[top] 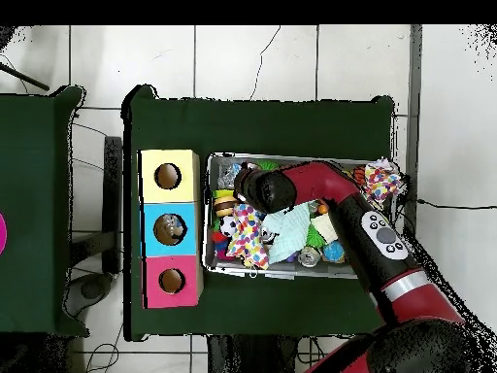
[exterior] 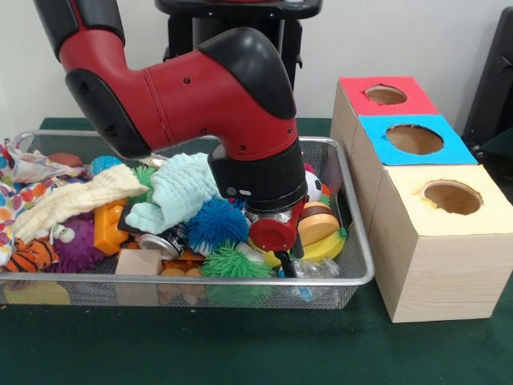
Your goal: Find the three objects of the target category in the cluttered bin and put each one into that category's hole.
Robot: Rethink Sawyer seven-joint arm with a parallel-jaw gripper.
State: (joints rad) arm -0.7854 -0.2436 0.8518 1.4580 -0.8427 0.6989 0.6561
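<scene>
The end effector (exterior: 290, 261) was sunk low into the right end of the bin (exterior: 362, 265), its tips down among the clutter beside a yellow-and-brown toy (exterior: 319, 228) and a clear crinkly bag (exterior: 314, 269) at the front mesh wall. Whether its fingers were spread or clenched could not be told — the red wrist disc and the toys partly hid them, and no grasp showed.

Just left of it lay a blue spiky ball (exterior: 215, 222) and a green spiky ball (exterior: 231, 263), with a mint cloth (exterior: 180, 191) draped under the red arm (exterior: 200, 92). Farther left sat a pale yellow cloth (exterior: 76, 200) and, at the left rim, a printed plastic bag (exterior: 28, 168).

From overhead, a polka-dot cloth (top: 248, 233) lay beside the gripper head. Beside the bin on the green table (exterior: 240, 345) stood three wooden boxes — red (exterior: 385, 96), blue (exterior: 413, 140) and yellow (exterior: 449, 199), each with a round hole.
</scene>
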